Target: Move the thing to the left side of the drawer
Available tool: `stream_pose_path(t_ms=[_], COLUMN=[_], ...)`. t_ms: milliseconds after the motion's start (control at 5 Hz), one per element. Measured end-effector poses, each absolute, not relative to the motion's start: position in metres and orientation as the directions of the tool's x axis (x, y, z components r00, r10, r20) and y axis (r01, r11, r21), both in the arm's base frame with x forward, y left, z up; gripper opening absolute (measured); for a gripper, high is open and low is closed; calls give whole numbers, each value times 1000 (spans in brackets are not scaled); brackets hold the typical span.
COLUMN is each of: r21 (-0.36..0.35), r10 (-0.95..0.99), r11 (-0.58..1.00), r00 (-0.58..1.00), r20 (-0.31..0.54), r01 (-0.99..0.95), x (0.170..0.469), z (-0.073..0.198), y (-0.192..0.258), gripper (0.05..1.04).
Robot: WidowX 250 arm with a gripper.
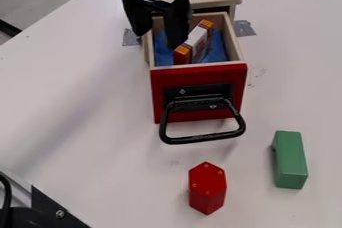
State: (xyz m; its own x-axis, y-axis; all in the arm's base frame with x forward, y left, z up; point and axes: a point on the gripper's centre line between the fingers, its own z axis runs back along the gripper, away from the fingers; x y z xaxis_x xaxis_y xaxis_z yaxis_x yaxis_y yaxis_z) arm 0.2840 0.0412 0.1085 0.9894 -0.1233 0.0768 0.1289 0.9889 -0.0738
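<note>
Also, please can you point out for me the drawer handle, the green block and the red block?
Drawer handle (202,138): camera view, lower bar.
Green block (290,156): camera view, top face.
Red block (208,177): camera view, top face.

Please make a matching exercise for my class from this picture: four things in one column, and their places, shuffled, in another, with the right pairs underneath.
Things
1. Orange-and-white box
2. Gripper
3. Green block
4. Red block

Places
A. On the table, just below the handle in the picture
B. Inside the open drawer, with blue material around it
C. On the table, towards the picture's right edge
D. Hanging over the drawer

Right pairs: 1-B, 2-D, 3-C, 4-A
</note>
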Motion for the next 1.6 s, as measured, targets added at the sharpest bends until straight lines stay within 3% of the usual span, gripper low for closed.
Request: stream_pose_path(t_ms=[800, 1600], r21=[-39, -32], r10=[-134, -95], r11=[990, 995], r00=[988, 994], r20=[78, 60], r01=[137, 97], x=[283, 326], z=[97, 95], y=[18, 16], gripper=[997, 997])
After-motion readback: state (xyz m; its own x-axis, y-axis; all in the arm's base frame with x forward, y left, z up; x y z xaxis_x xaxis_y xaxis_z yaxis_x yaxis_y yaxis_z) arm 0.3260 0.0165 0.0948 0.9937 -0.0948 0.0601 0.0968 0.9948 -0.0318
